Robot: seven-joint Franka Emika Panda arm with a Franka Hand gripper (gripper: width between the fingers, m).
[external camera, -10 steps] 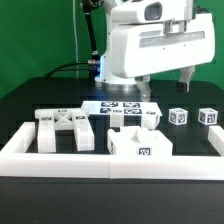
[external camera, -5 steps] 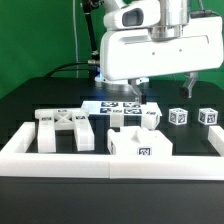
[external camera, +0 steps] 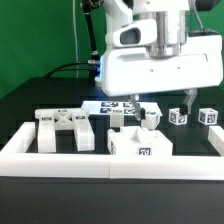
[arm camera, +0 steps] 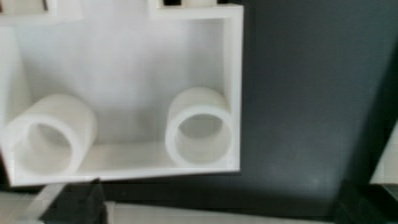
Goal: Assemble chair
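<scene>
Black table [external camera: 22, 100] carries: leg block [external camera: 150, 117] under the jaws, marker board [external camera: 110, 107] just behind it, two tagged cubes [external camera: 180, 117] near one jaw, seat part [external camera: 140, 148], X-braced back panel [external camera: 62, 128] and barrier wall [external camera: 60, 160] nearer the camera.

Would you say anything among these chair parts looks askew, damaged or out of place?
Nothing stands out: the X-braced back panel, the blocky part in front and the small tagged blocks sit separately, with no visible damage.
</scene>
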